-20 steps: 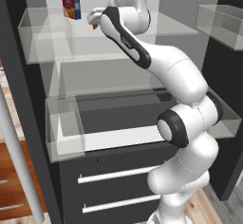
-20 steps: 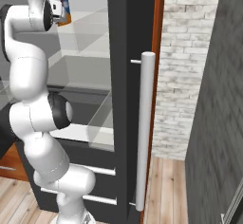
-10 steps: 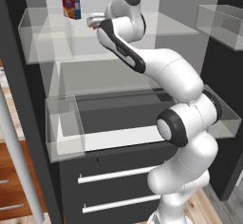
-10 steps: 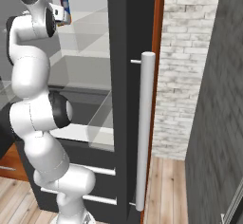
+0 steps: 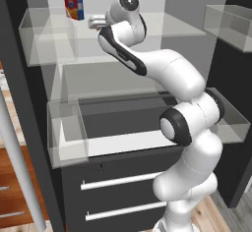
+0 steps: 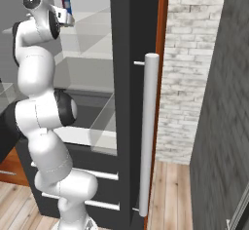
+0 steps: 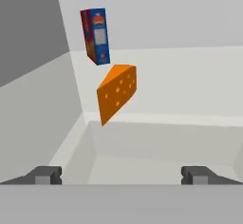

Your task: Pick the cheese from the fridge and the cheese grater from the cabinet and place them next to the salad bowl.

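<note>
Hand view: the cheese point(image 7: 116, 92) is sitting on the upper fridge point(image 5: 123, 86) shelf point(image 7: 190, 76), ahead of the hand point(image 7: 121, 174) and a bit left of centre. Wedge's long axis is running diagonal in this view, w/ the thin tip pointing down-left and the broad holed face turned toward the camera. Red-and-blue box point(image 7: 95, 35) is standing just behind it, leaning slightly, near the back wall. Hand's two fingertips point(image 7: 45, 174) are sitting spread wide apart, nothing btwn them, well short of the cheese.

Left base view: arm is reaching up into the fridge at top-shelf level, hand point(image 5: 96, 21) pointing toward the box point(image 5: 74, 5). Clear bins are lining the shelves below; dark drawers w/ silver bar handles are sitting at the bottom.
</note>
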